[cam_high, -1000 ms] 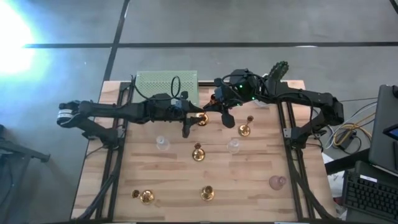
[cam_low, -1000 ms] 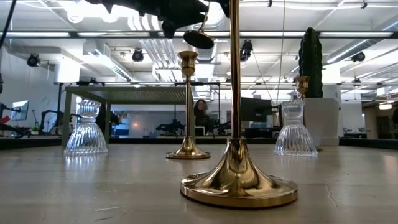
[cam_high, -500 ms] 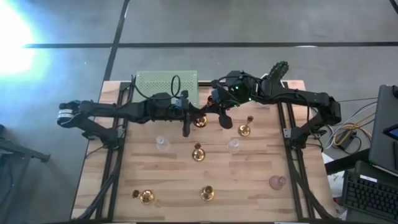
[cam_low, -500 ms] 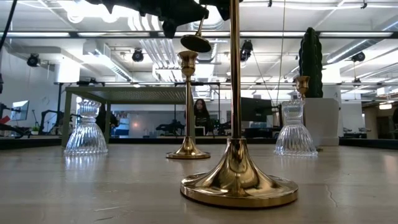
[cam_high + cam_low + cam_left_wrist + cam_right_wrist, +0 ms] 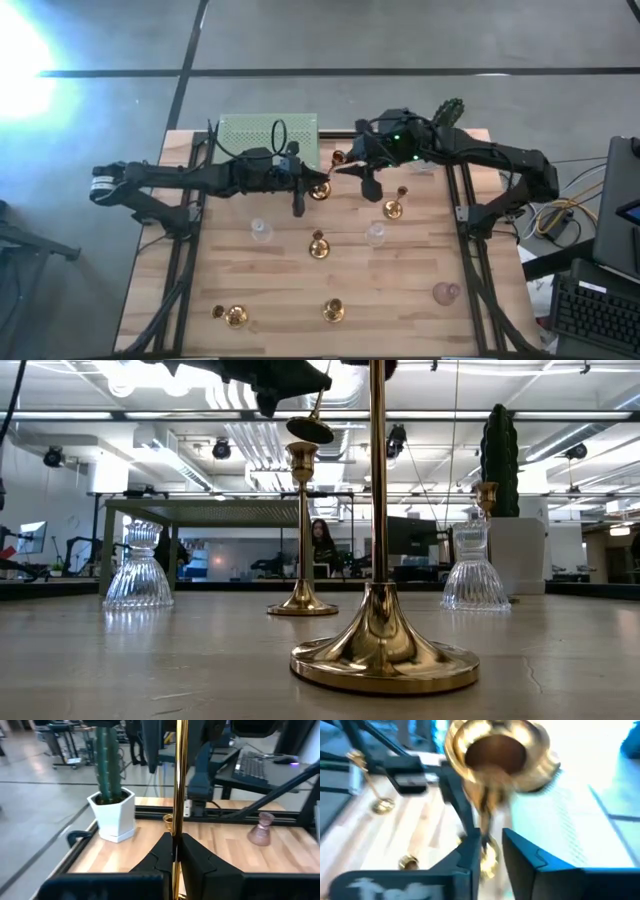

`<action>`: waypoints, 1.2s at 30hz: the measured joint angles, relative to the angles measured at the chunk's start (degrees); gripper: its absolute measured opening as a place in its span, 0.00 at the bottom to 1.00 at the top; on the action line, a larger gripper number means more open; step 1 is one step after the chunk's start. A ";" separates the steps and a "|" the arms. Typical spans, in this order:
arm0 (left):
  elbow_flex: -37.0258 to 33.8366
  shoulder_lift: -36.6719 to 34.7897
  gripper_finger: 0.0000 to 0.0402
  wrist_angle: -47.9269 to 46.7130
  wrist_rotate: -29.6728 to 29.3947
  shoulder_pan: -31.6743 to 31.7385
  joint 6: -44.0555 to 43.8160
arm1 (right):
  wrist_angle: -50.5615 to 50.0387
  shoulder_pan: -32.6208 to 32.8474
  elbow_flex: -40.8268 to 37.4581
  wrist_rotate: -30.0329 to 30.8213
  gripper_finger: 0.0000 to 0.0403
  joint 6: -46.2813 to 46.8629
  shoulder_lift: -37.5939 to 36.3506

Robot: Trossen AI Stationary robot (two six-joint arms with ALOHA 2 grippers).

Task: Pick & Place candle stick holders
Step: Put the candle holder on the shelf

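A tall gold candle stick holder (image 5: 328, 174) hangs in the air over the table's far middle, between my two grippers. Its thin stem (image 5: 177, 780) runs between the shut fingers of my left gripper (image 5: 176, 841), which reaches in from the left (image 5: 316, 186). My right gripper (image 5: 492, 837) comes from the right (image 5: 352, 168). Its fingers stand apart on either side of the same stem, below a round flared gold end (image 5: 495, 750). I cannot tell whether one finger still touches it. In the low view the holder's base (image 5: 310, 428) shows as a dark disc overhead. My left gripper pinches the thin gold stem (image 5: 177, 827) between its two fingers. The fingers come level from the table's left and lie across the stem. The candle stick holder is lifted clear of the table and hangs tilted.
On the table stand more gold holders (image 5: 393, 208) (image 5: 319, 245) (image 5: 333, 310) (image 5: 232, 316), two clear glass holders (image 5: 261, 230) (image 5: 376, 234) and a pinkish one (image 5: 446, 293). A green perforated box (image 5: 268, 140) and a cactus pot (image 5: 448, 112) sit at the far edge.
The held candle stick holder has shifted a little, its base drifting toward the left arm. My right gripper has drawn back slightly toward the table's right edge.
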 joint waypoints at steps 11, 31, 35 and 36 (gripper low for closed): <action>-1.02 -0.59 0.05 2.63 -19.16 5.13 5.34 | -12.42 -0.15 -3.95 10.47 0.34 6.71 -6.89; -14.44 1.99 0.05 33.29 -13.14 25.05 -2.78 | 10.28 -0.26 -36.34 15.32 0.18 15.84 -35.30; -15.77 4.78 0.05 36.93 -13.30 26.42 -0.91 | 10.41 -0.27 -38.80 15.34 0.16 15.84 -38.18; -15.69 5.67 0.05 36.86 -13.30 26.79 -0.91 | 10.54 -0.26 -39.20 15.33 0.16 15.84 -38.75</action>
